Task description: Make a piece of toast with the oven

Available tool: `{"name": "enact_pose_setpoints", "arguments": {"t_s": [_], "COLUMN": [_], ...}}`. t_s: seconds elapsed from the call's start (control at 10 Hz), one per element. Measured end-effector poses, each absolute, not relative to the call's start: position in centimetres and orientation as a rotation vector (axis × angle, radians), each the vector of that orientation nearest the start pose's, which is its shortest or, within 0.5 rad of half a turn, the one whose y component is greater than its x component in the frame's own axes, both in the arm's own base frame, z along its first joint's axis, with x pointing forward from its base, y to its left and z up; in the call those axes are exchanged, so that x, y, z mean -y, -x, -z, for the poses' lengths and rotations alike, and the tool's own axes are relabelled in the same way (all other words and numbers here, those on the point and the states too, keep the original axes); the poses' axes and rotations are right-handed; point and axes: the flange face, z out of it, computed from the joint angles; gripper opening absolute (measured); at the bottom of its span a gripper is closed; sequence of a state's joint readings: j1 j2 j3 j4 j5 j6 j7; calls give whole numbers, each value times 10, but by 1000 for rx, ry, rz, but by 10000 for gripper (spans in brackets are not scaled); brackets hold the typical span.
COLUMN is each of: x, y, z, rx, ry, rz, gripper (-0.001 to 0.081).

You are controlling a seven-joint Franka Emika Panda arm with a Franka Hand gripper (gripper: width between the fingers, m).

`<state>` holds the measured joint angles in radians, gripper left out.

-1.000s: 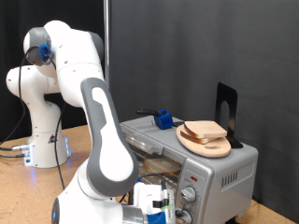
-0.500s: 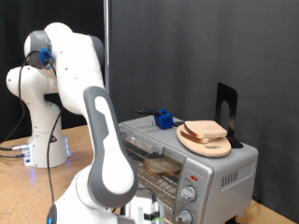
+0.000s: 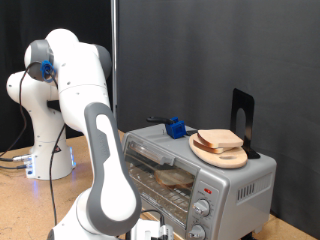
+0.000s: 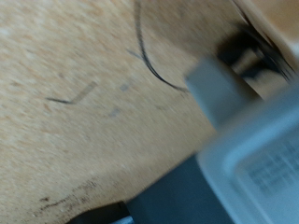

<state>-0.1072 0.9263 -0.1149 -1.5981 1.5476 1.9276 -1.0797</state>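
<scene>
We see the arm [image 3: 105, 150] bent low in front of the oven [image 3: 195, 170], hand mostly below the exterior view's bottom edge, so we can't tell if the gripper [image 3: 150, 232] is spread or pinched; nothing shows between its fingers. Wrist view is blurred: wooden tabletop [image 4: 65, 84], a dark cable [image 4: 149, 61], grey part of the gripper. Inside the oven, behind the glass door, a slice of bread [image 3: 176, 178] sits on the rack, prob. there for toasting. On top of the oven, a round wooden plate [image 3: 220, 152] holds two more slices, w/ a blue object [image 3: 176, 127] near it.

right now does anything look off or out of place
One oddity: two pale square bread slices lie on a round wooden plate on top of the silver-grey toaster oven, not inside it. The claw is mostly out of view.
</scene>
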Motion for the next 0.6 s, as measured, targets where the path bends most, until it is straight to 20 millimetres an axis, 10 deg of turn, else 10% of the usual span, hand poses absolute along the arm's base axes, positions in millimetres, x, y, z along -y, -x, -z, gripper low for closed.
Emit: {"name": "enact_pose_setpoints", "arguments": {"t_s": [0.6], "x": [83], "y": [-611], "z": [-127], "rx": [-426], "ry": [1730], "rz": [91], "gripper": [795]}}
